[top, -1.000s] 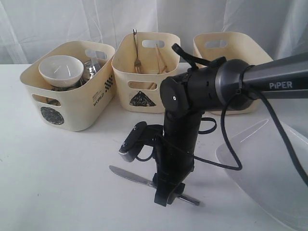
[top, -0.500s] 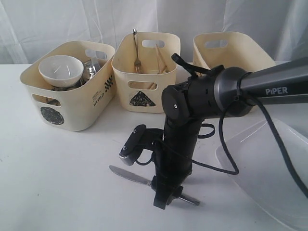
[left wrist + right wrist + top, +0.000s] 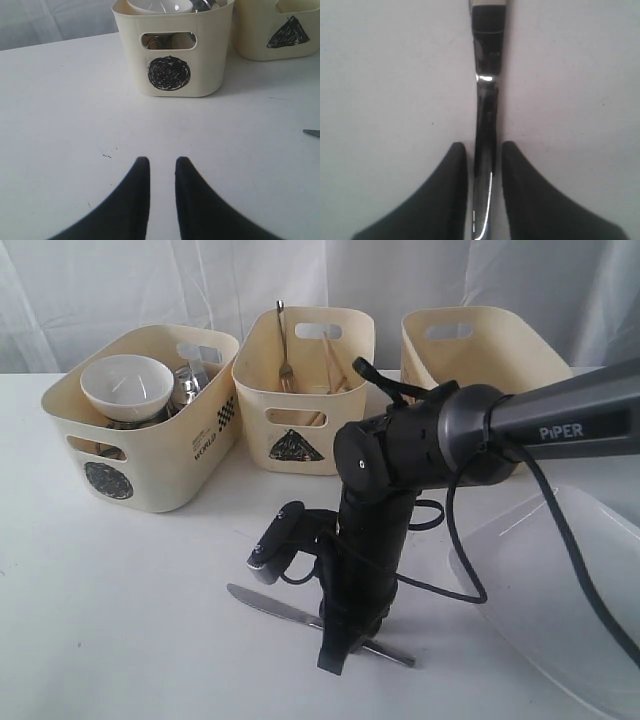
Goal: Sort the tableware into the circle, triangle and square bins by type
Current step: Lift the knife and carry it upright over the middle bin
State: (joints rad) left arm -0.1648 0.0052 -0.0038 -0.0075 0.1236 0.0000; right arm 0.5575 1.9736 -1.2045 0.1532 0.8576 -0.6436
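Observation:
A steel knife (image 3: 265, 605) lies flat on the white table in front of the bins. My right gripper (image 3: 343, 652) points straight down over its handle. In the right wrist view the fingertips flank the knife (image 3: 485, 100), and my right gripper (image 3: 484, 146) stands narrowly open with thin slivers of table on both sides. My left gripper (image 3: 162, 161) hovers well above bare table, slightly open and empty, facing the circle bin (image 3: 170, 75). The circle bin (image 3: 110, 480) holds a white bowl (image 3: 127, 385) and steel mugs (image 3: 190, 380). A fork (image 3: 286, 375) and chopsticks (image 3: 333, 365) stand in the triangle bin (image 3: 295, 445).
A third cream bin (image 3: 480, 350) stands at the back right, its mark hidden behind the arm. A large clear plastic dish (image 3: 560, 590) lies at the right, close to my right arm. The knife's tip (image 3: 312, 133) shows at the edge of the left wrist view.
My right gripper has sunk a little onto the knife handle and its jaws have narrowed around it. The knife and my left gripper have not moved.

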